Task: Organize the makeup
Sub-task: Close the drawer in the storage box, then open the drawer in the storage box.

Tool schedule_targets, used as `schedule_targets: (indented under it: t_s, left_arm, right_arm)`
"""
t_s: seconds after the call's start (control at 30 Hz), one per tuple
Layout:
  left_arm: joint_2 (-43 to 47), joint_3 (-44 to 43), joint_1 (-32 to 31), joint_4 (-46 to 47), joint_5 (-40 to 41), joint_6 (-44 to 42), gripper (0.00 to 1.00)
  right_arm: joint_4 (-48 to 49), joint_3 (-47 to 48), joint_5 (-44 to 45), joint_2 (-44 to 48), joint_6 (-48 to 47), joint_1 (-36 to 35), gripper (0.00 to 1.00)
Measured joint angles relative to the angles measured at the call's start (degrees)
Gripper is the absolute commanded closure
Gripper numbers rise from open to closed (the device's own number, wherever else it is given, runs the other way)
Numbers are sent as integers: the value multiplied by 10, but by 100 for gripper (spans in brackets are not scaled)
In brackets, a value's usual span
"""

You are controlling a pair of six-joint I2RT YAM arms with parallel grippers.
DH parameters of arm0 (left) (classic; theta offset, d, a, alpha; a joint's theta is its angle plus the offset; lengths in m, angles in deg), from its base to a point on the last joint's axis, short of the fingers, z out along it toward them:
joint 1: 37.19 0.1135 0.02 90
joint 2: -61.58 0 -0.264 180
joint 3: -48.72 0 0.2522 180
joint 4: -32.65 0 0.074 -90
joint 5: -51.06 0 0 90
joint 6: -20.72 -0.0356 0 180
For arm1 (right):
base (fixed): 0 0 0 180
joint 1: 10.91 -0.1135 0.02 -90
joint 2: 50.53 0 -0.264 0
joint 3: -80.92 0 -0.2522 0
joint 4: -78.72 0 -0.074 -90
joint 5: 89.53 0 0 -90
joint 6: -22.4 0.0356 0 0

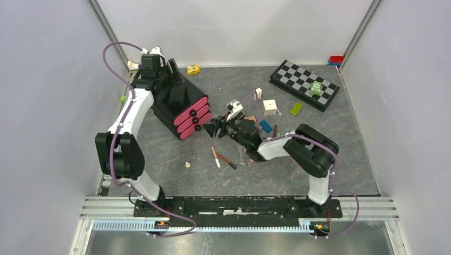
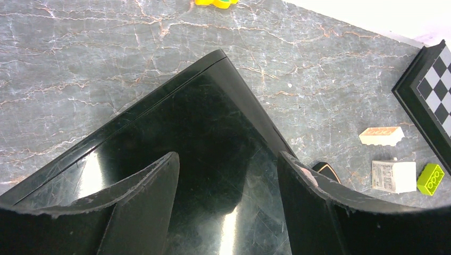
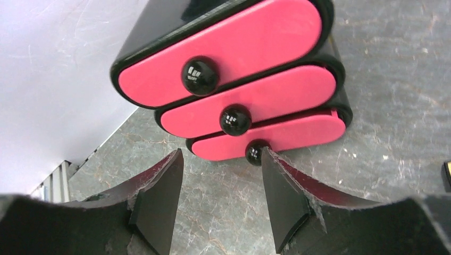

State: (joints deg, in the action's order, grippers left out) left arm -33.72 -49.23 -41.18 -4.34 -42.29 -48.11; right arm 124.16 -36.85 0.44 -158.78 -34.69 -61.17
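Grey marbled table (image 1: 175, 159) carried everything at this entry. Largest on it was the black case (image 1: 173, 95) at far left, with three pink drawers (image 3: 250, 101) stacked in its front, each with a black knob. Whether the lowest drawer sat fully in, you could not tell from these views.

The chessboard (image 1: 303, 84) lay at far right, with a green piece (image 1: 317, 88) on it.

Your left gripper (image 2: 227, 159) hung over the case's glossy top with its fingers apart and nothing between them. Contact with the top could not be told.

Your right gripper (image 3: 222, 159) faced the drawer fronts low over the table, fingers apart and holding nothing. The bottom knob (image 3: 256, 151) sat just beside one fingertip. Touching or not: cannot tell.

Loose items behind the right arm were a white cube (image 1: 270, 107), a green block (image 1: 295, 108) and a blue block (image 1: 266, 126). A yellow toy (image 1: 193, 69) sat near the back wall.

The makeup was on the open table, on the near side of the right gripper and outside the drawers. A pale pencil (image 1: 215, 156) lay just beside a brown tube (image 1: 225, 160). A small peach piece (image 1: 187, 164) lay apart, to their left.
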Motion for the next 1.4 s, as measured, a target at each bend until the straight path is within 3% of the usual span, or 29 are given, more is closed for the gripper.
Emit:
schedule_targets:
  t_s: [0.27, 0.77, 1.07, 1.4]
  left_arm:
    - [-3, -3, 0, -2, 0, 0, 25]
    - [-6, -8, 0, -4, 0, 0, 25]
    - [-7, -9, 0, -4, -1, 0, 25]
    - [-7, -9, 0, -4, -1, 0, 25]
  right_arm:
    - [55, 20, 2, -26, -63, -10, 39]
    - [0, 104, 52, -107, -16, -19, 41]
    - [-7, 129, 51, -133, 2, -27, 47]
    - [-18, 157, 58, -150, 9, -27, 66]
